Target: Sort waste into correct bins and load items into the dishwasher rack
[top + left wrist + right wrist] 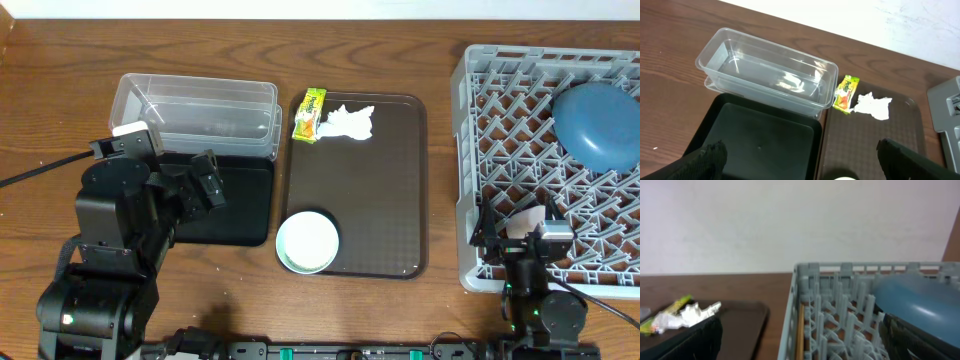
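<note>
Nearest the robot, at the near left corner of the brown tray (400,200), sits one pale green-white bowl (307,241), upright and inside the rim. Left of the brown tray, the left gripper (207,182) hangs over the black tray (245,215). Its jaws are spread wide apart and hold nothing. The black tray lies just beside the brown tray's left edge. Right of the brown tray, the right gripper (525,225) sits over the near left corner of the grey dishwasher rack (480,120), jaws likewise apart and empty.

Farther back and left of the brown tray, one clear tub (200,85) stands against the black tray's far edge. On the brown tray's far left corner lie one yellow-green snack wrapper (309,115) and, touching its right side, one crumpled white tissue (350,122). Nothing stands over them. Far right of the brown tray, one large blue bowl (600,125) rests upside down among the rack's pegs.

That makes two bowls, two bins, one rack and two pieces of waste in sight. The counter (60,80) is dark wood grain, and a pale wall (790,220) rises beyond it.
</note>
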You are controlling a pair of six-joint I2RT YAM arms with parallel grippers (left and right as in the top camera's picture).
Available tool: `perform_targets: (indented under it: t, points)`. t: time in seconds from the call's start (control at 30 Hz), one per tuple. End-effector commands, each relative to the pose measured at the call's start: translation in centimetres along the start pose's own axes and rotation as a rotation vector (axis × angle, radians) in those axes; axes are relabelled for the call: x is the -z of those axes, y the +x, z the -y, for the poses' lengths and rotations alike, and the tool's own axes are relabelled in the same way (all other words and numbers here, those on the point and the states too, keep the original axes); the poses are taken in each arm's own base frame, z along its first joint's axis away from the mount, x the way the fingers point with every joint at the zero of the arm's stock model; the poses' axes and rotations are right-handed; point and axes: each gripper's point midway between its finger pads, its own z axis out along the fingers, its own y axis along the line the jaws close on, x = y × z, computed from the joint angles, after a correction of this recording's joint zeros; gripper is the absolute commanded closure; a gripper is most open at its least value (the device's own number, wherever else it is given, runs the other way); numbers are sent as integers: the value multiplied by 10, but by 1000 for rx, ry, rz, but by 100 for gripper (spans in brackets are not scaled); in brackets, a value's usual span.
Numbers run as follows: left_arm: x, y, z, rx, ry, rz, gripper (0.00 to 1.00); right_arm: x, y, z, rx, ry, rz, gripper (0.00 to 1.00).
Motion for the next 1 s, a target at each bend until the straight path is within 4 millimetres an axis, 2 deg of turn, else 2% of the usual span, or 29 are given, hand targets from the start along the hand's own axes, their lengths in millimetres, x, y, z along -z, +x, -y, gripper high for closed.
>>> perform_targets:
  t: [0.0, 0.2, 0.4, 0.87, 0.97]
  points:
    - [2, -3, -2, 4, -13, 12, 2, -1, 4, 1, -59, -1, 7, 1]
    - [2, -3, -2, 4, -13, 12, 2, -1, 7, 1, -59, 3, -3, 1]
    - [2, -3, -2, 4, -13, 12, 2, 1, 34, 4, -69, 17, -115, 1]
    - [2, -3, -2, 7, -9, 12, 2, 1, 35, 4, -69, 17, -118, 1]
    - [3, 4, 21, 111, 123, -39, 2, 1, 35, 4, -69, 18, -117, 1]
